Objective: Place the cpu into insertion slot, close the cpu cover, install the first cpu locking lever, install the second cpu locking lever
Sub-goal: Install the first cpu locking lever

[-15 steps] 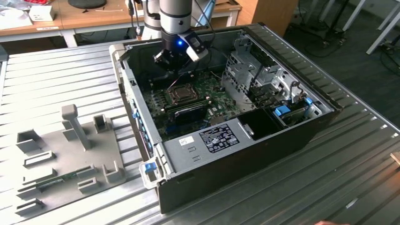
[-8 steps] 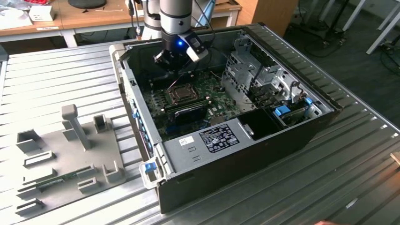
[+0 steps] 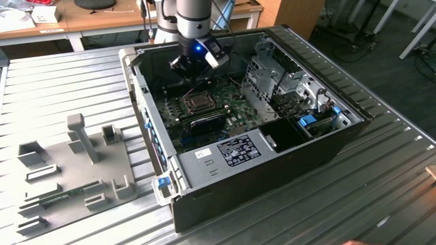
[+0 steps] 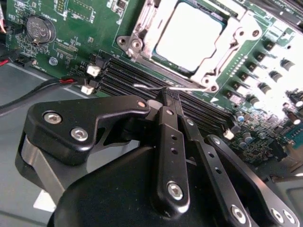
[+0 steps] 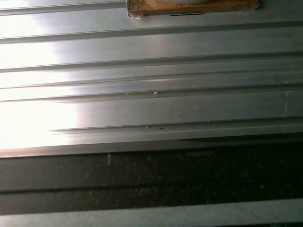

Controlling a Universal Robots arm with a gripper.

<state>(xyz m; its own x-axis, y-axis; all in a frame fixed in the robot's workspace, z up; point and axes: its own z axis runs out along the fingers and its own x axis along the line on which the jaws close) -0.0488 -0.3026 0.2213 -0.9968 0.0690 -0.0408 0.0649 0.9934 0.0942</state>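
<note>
The cpu (image 4: pixel 189 38), with its pale metal top, lies in the insertion slot (image 3: pixel 199 102) on the green board. The silvery cpu cover (image 4: pixel 236 35) is folded down around it, framing the chip. My gripper (image 4: pixel 164 93) hangs just above the board beside the slot, its black fingers (image 4: pixel 171 142) pressed together, shut. A thin wire locking lever (image 4: pixel 147 87) runs along the slot's edge right at the fingertips; whether it is pinched between them I cannot tell. In the exterior view the gripper (image 3: pixel 193 71) hovers inside the open computer case, over the board's far end.
The open case (image 3: pixel 327 148) lies on a ribbed metal table (image 3: pixel 61 87). Black memory slots (image 4: pixel 128 78) run between gripper and socket. A drive cage (image 3: pixel 279 81) sits inside the case, right of the exterior view's centre. A grey fixture plate (image 3: pixel 75 173) sits at that view's left.
</note>
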